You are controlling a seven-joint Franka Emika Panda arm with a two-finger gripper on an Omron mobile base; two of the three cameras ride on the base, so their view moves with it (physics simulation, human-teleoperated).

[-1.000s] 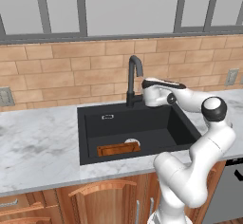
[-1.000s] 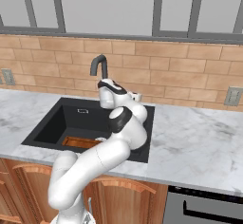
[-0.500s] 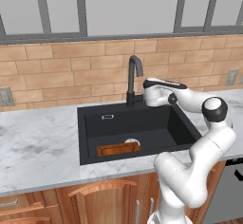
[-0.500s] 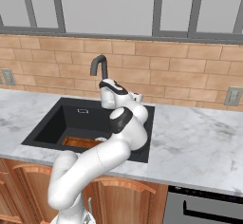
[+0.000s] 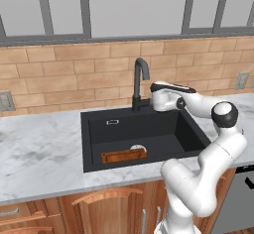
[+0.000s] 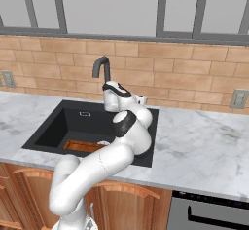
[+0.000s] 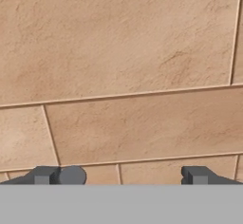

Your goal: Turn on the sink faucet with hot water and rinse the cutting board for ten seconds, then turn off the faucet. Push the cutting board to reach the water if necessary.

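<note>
At the centre of the left base view, the tall matte-black gooseneck faucet (image 5: 140, 83) rises behind the black rectangular sink (image 5: 144, 134). The white arm's two-finger gripper (image 5: 153, 100) sits just right of the faucet's base. In the hand view its fingertips (image 7: 43, 175) stand wide apart, holding nothing, facing tan brick wall (image 7: 123, 76). The small orange-brown wooden cutting board (image 5: 124, 154) lies at the basin's lower left, beside the white round drain (image 5: 138, 148).

Your right base view: cutting board (image 6: 82, 146) mostly in view beside arm, sink faucet (image 6: 100, 66) base and lever covered by hand. Hand view: fingertips (image 7: 45, 175) cut off low. Left base view: lever too small to read.
</note>
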